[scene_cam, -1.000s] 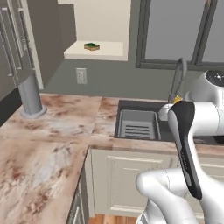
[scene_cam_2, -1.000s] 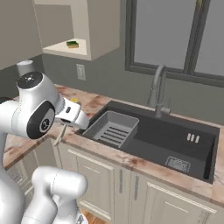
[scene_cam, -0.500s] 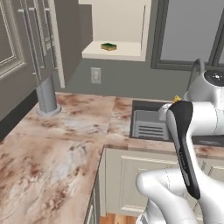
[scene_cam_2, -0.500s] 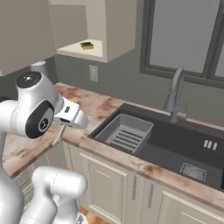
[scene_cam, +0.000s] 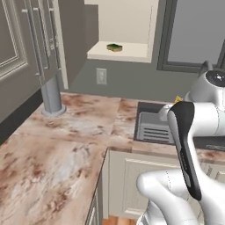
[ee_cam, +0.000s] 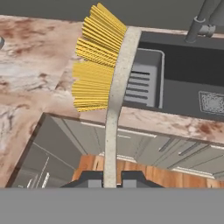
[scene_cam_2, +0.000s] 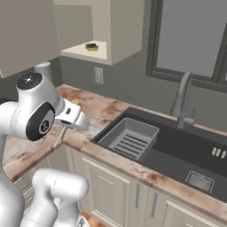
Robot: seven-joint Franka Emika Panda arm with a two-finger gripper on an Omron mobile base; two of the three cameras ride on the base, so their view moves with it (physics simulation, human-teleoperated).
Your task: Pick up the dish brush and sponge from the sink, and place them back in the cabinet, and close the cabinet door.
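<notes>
My gripper [ee_cam: 112, 179] is shut on the dish brush [ee_cam: 114, 94] at the end of its speckled cream handle. The yellow bristles point away from the hand, over the counter's edge next to the sink [ee_cam: 188, 65]. A yellow tip of the brush [scene_cam: 178, 100] peeks out above my forearm. The green-and-yellow sponge [scene_cam: 114, 47] [scene_cam_2: 91, 46] lies on the shelf of the open cabinet [scene_cam: 127, 22] [scene_cam_2: 104, 26]. The taupe cabinet door [scene_cam_2: 26, 35] stands swung open at the upper left. The sink [scene_cam_2: 177, 150] holds a ribbed drainer tray [scene_cam_2: 128, 137] [scene_cam: 154, 127].
A grey arched faucet [scene_cam_2: 182, 99] rises behind the basin. A grey cylinder [scene_cam: 52, 96] stands on the marbled counter [scene_cam: 66, 145] below the wall cabinets. A wall outlet [scene_cam: 101, 76] sits under the shelf. Cream base cabinets [scene_cam_2: 115, 186] run below the counter.
Both base views have shifted: the cabinet and sponge now appear further right, so the base has driven. The brush stays in my shut gripper.
</notes>
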